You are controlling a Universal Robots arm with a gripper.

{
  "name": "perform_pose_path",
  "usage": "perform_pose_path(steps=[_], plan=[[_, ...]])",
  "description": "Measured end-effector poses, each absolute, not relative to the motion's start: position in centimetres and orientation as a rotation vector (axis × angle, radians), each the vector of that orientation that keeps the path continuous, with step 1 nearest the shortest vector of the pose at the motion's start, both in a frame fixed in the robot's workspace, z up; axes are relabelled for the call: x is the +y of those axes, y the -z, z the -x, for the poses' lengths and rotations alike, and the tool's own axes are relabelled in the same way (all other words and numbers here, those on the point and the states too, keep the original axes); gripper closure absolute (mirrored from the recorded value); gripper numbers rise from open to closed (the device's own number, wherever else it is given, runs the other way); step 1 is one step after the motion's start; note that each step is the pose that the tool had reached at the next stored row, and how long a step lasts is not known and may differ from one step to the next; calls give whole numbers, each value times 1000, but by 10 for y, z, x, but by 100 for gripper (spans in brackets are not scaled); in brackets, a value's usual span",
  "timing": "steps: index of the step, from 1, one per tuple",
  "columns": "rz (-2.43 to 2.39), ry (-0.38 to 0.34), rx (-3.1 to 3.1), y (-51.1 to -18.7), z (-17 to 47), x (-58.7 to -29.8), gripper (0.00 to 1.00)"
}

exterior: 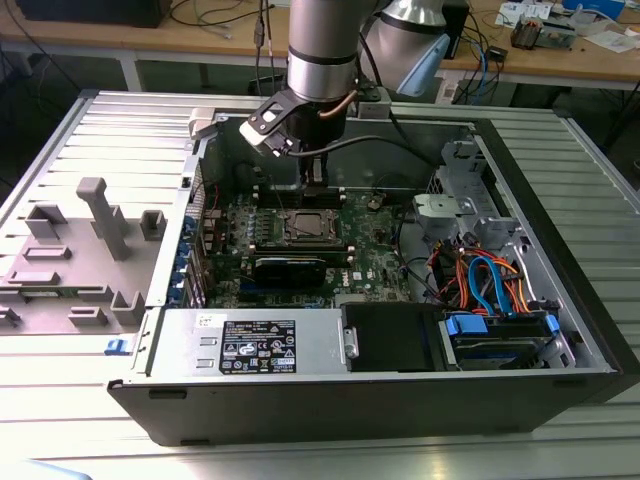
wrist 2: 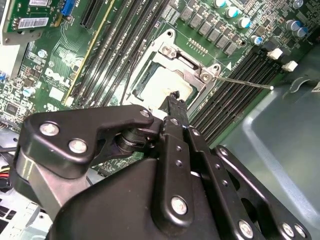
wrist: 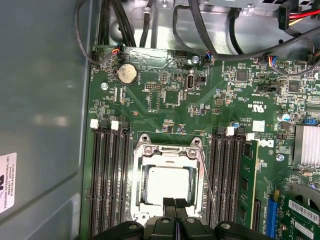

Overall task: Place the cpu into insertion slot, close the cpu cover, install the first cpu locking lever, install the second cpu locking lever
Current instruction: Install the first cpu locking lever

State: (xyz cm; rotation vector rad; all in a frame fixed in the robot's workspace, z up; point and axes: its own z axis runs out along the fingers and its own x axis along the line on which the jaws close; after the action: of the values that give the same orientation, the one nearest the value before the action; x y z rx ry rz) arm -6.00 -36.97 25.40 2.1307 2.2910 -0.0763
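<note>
The insertion slot [wrist: 141, 150] sits in the green board between black memory slots. The cpu [wrist: 167, 182] lies in it, dull silver top showing through the window of the cpu cover [wrist: 167, 151], which lies flat over it. A thin metal locking lever [wrist: 208, 187] slants up and away from the socket's side; in the second wrist view this lever [wrist 2: 245, 82] juts out over the memory slots. My gripper [wrist: 175, 202] hovers at the socket's edge, fingers together with nothing between them. The exterior view shows the gripper [exterior: 318, 178] just behind the socket [exterior: 305, 226].
The open computer case [exterior: 560, 240] walls in the board on all sides. Cables [exterior: 480, 275] and drive bays fill the exterior view's right, a power supply [exterior: 250, 343] the front. A black card [exterior: 288, 267] stands just before the socket. A grey fixture [exterior: 100, 215] rests outside.
</note>
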Motion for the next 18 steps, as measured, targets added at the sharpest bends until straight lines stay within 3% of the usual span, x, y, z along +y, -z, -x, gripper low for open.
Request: perform_pose_path(steps=[18], plan=[[-2070, 76, 2344, -254, 60, -370, 89]])
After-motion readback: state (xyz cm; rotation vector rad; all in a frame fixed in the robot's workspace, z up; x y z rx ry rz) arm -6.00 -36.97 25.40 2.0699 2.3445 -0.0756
